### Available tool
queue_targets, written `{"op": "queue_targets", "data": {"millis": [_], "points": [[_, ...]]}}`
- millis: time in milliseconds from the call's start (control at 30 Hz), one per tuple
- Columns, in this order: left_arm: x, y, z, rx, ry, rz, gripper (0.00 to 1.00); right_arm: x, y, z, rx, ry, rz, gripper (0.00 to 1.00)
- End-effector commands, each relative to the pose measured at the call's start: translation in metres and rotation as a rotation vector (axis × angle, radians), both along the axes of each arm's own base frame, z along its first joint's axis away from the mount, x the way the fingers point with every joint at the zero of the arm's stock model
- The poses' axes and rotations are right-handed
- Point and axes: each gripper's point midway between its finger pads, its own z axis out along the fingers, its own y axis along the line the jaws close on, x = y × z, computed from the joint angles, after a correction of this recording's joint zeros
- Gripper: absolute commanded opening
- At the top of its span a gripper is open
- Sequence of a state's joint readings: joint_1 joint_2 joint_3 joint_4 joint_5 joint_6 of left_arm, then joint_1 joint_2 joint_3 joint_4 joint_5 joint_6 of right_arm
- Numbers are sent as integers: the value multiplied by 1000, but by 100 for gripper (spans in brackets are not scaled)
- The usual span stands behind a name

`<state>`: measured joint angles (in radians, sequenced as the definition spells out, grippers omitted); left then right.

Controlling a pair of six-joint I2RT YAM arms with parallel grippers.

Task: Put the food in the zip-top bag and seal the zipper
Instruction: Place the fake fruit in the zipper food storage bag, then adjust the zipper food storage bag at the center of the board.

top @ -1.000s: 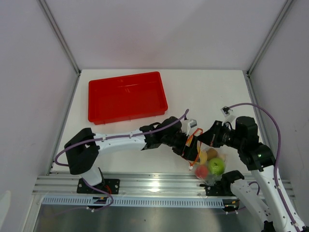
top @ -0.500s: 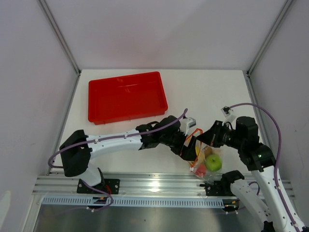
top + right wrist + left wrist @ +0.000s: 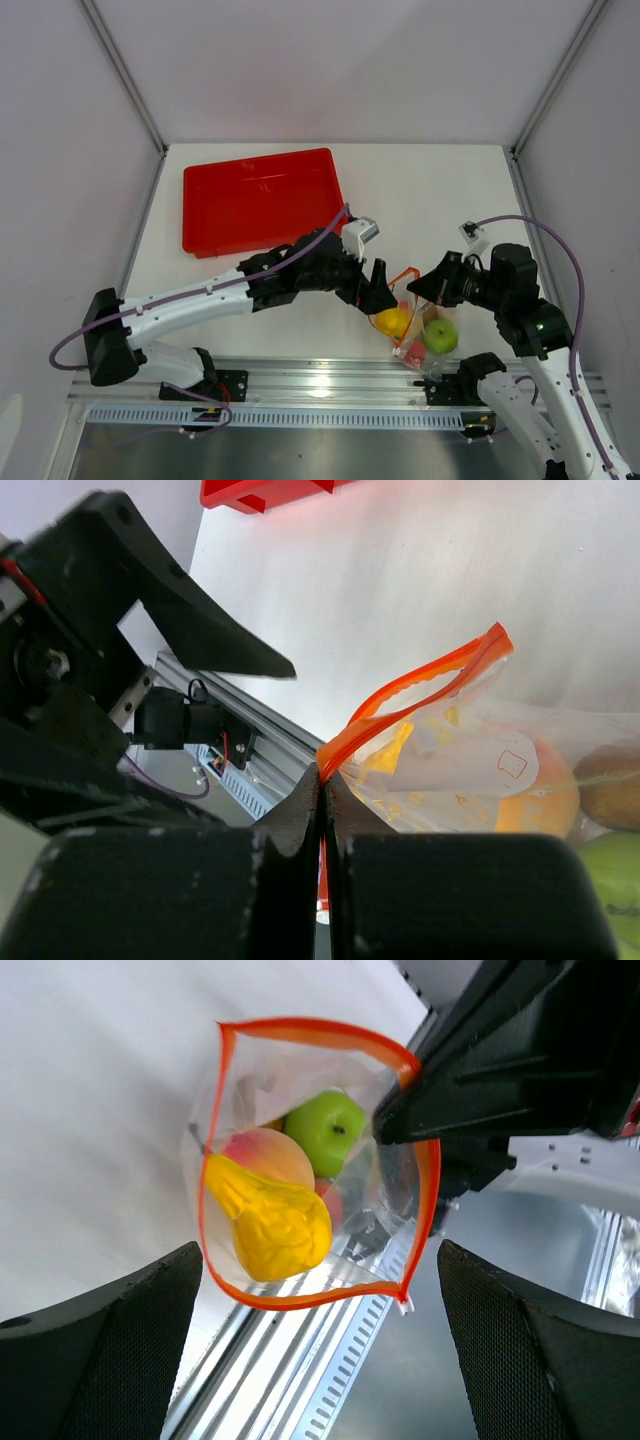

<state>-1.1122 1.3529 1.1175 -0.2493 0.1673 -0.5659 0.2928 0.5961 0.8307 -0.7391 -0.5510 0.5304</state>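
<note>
Top view: the left gripper (image 3: pixel 378 288) sits at centre frame with its jaws spread wide and nothing between them. A second ago it was lower and further right, right at the bag's mouth. It has now pulled back toward the upper left. The zip-top bag (image 3: pixel 428 364) hangs at lower right of centre, over the near table edge. The right gripper (image 3: pixel 428 287) holds it up by the rim, its jaws pressed together. A yellow piece (image 3: pixel 392 321) now shows at the bag's left side, beside the green apple (image 3: pixel 440 336). It was not visible there a second ago, so I judge the left gripper has just dropped it in. The red tray (image 3: pixel 262 200) lies at upper left, well apart.

Left wrist view: I look straight down into the open mouth, ringed by the orange zipper (image 3: pixel 300 1298). Inside lie the yellow piece, a peach (image 3: pixel 268 1153) and the green apple. My own fingers (image 3: pixel 110 1350) stand wide in the lower corners.

Right wrist view: the right fingers (image 3: pixel 300 810) pinch the orange strip at lower centre. The bag bulges to the right.

The food I can see is bagged and the mouth gapes open, so sealing looks like the step left.
</note>
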Motion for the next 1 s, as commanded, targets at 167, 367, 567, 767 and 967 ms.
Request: {"op": "queue_targets", "data": {"millis": [167, 367, 567, 767, 967], "points": [[22, 21, -16, 24, 77, 120, 100, -3, 4, 9, 32, -35, 31, 0], [19, 17, -44, 75, 113, 100, 78, -3, 4, 9, 32, -36, 33, 0], [16, 15, -62, 95, 155, 102, 59, -4, 4, 6, 29, -31, 32, 0], [5, 2, -79, 100, 209, 41, 53, -5, 5, 5, 34, -25, 37, 0], [1, -12, -81, 73, 237, -13, 25, -5, 5, 3, 30, -19, 38, 0]]}}
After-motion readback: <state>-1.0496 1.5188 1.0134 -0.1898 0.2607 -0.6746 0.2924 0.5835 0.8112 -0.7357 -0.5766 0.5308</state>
